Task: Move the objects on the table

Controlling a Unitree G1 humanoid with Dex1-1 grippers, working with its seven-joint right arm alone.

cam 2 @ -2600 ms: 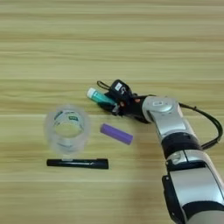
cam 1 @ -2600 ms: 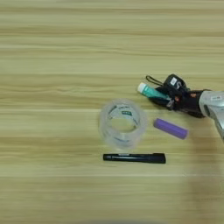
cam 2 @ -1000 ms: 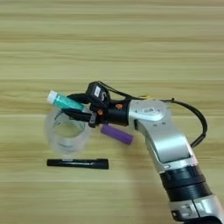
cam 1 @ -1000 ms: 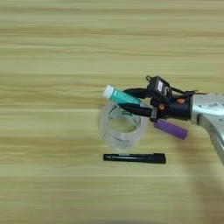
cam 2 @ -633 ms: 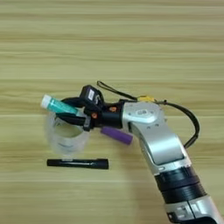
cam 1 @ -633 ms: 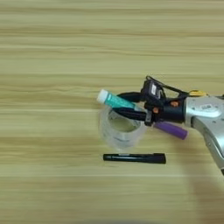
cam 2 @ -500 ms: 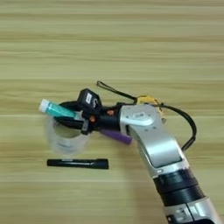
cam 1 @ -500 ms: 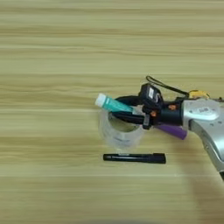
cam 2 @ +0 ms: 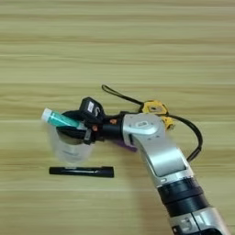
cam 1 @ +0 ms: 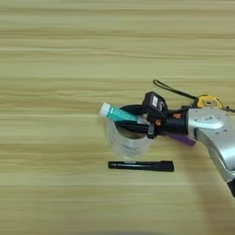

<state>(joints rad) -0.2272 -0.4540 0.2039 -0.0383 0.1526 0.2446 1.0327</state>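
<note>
Tool carrying glue stick over tape roll

Tool [cam 1: 133, 123] is clamped on the teal glue stick [cam 1: 120, 114], white cap toward frame left, above the clear tape roll [cam 1: 127, 141] at centre. Nearest me lies the black marker [cam 1: 141, 165]. I judge this mid-carry; next I set it down into the tape roll. Tape measure [cam 2: 154, 109] sits farther back.

The teal glue stick [cam 1: 120, 114] with its white cap pointing left is held in the pincer [cam 1: 133, 120] above the clear tape roll [cam 1: 127, 141]. A slim black marker [cam 1: 141, 165] lies lengthwise just in front of the roll. The purple cylinder [cam 1: 185, 140] and the yellow-black tape measure [cam 2: 154, 108], strap trailing left, rest on the wooden surface [cam 1: 55, 55]
</note>
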